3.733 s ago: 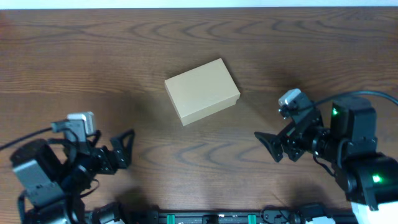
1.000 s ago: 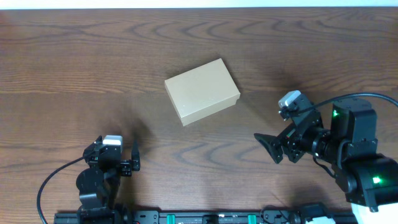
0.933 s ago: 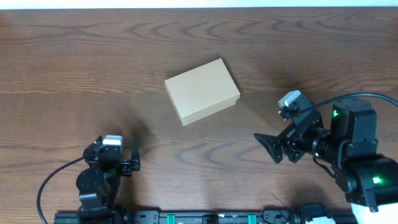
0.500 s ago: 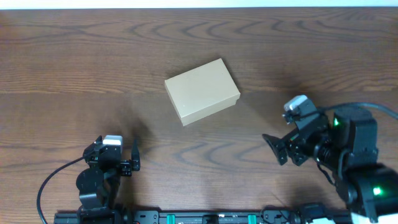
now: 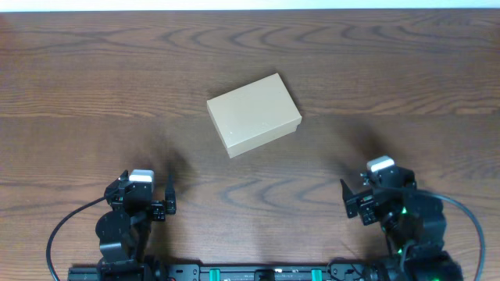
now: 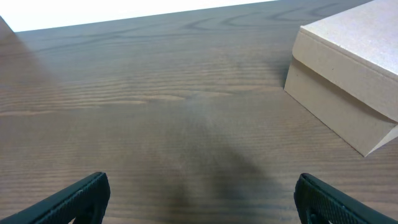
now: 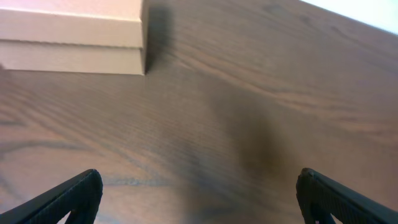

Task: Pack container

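The container is a small tan cardboard box with its flap lid shut, lying skewed in the middle of the wooden table. It shows at the upper right of the left wrist view and the upper left of the right wrist view. My left gripper is open and empty near the front left edge, well short of the box. My right gripper is open and empty near the front right edge, also apart from the box. Both wrist views show only bare table between the fingers.
The brown wooden table runs to a pale far edge at the top. A black rail with the arm bases lies along the front edge. No tape rolls or other loose items show.
The left arm folded back to the front edge early on and has since stayed still. The right arm has just drawn back and down toward the front edge. The box has not moved.
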